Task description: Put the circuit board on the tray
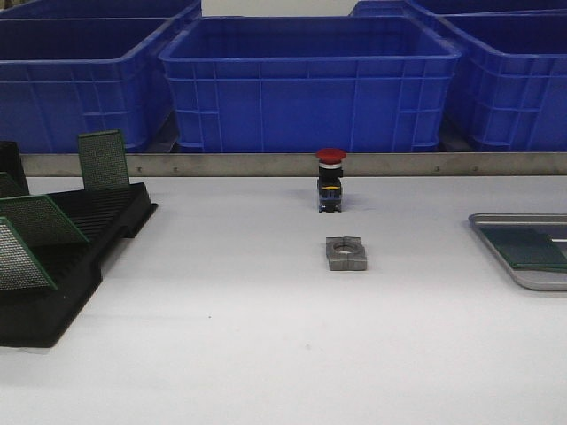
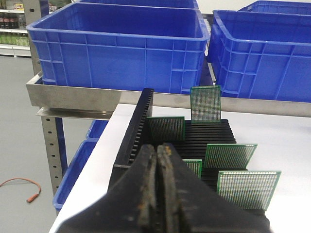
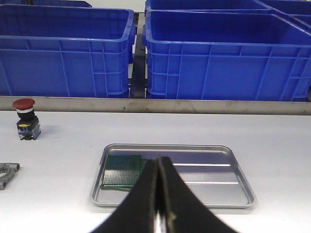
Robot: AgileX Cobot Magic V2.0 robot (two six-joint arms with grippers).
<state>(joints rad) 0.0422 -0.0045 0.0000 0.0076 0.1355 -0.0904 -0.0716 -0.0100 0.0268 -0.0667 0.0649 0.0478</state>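
Circuit board lying flat in left part of tray, at right edge of bench. Left tool fully closed, empty, above black rack. Right tool fully closed, empty, near tray.

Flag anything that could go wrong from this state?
1. One board already lies in the tray; another placed there could land on top of it.
2. The boards in the black rack lean at different angles, so a grasp may slip or nudge a neighbour.
3. The red button and metal block sit mid-table, maybe in the carry path.
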